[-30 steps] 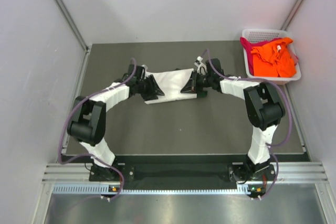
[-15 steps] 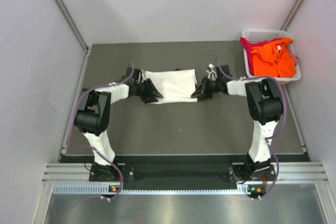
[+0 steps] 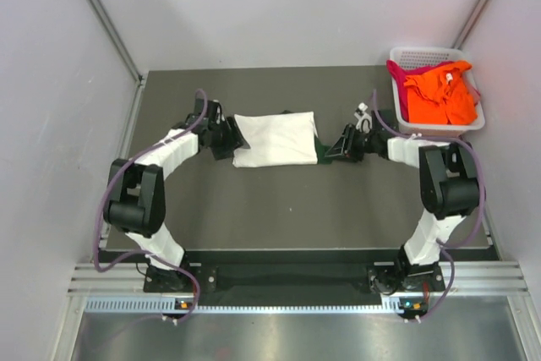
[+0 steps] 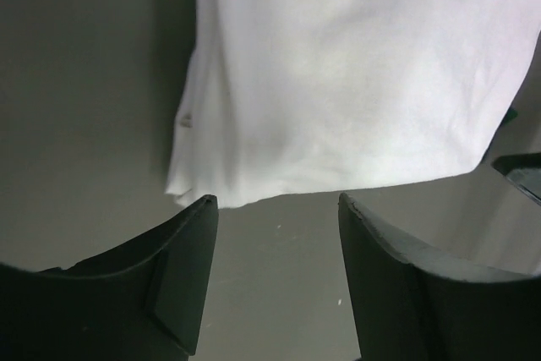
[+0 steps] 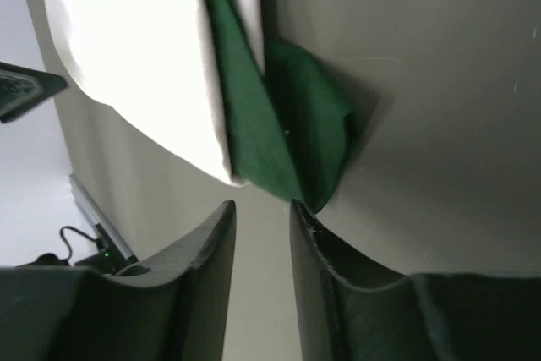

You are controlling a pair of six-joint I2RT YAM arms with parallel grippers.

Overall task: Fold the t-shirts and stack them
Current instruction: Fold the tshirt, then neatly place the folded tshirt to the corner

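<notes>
Two grippers flanked your folded white t-shirt (image 3: pixel 276 139) at the middle of the table (image 3: pixel 254 209). The left gripper (image 4: pixel 275 209) sat just beside its left edge, fingers spread wide and empty; the right gripper (image 5: pixel 260 209) sat just beside the green sleeve (image 5: pixel 287 124), fingers narrowly parted, holding nothing. Your orange t-shirt (image 3: pixel 439 95) and magenta t-shirt (image 3: pixel 399 82) lay heaped in the white basket (image 3: pixel 423 54), far right.

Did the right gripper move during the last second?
Yes. The right gripper drew back off the folded white t-shirt, toward the white plastic lattice basket.
</notes>
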